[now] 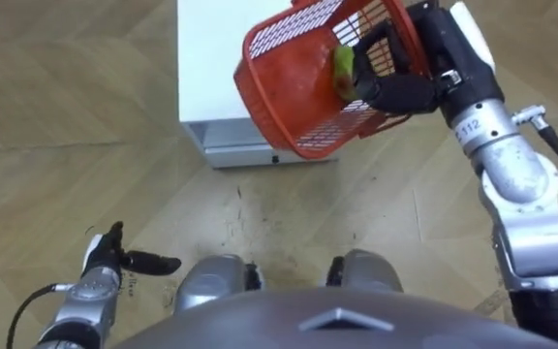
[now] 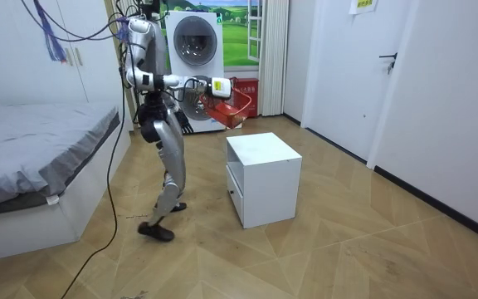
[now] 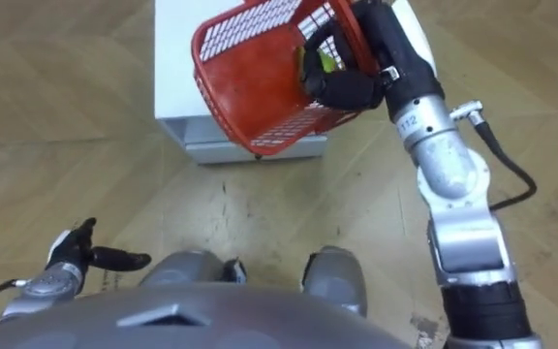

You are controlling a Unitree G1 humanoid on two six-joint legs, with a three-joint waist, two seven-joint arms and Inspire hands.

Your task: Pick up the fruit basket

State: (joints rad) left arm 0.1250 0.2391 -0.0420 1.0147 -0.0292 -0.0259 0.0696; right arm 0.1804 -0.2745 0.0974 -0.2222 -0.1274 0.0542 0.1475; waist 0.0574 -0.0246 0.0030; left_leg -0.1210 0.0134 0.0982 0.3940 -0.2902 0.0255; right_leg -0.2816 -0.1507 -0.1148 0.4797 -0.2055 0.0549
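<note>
- The red fruit basket [image 1: 294,73] is up in the air, clear of the white bench [image 1: 211,58]. From the head camera it hangs over the bench's near front corner and is tipped well over on its side, so you look into its open mouth.
- The right hand [image 1: 400,89] has it. The dark fingers are curled tight round the basket's rim on the side away from the bench's middle, properly clamped on.
- There's a green fruit [image 1: 342,70] inside, lying against the basket wall right by those fingers.
- The left hand [image 1: 105,260] is nowhere near the bench. It's down low by the robot's hip over the wood floor, fingers loose and spread, holding nothing.
- In the room view the robot stands just beside the bench on the side facing the bed [image 2: 31,141], with the right arm stretched out level and the basket higher than the bench top.
- A washing machine [image 2: 196,37] sits against the wall behind the bench.
</note>
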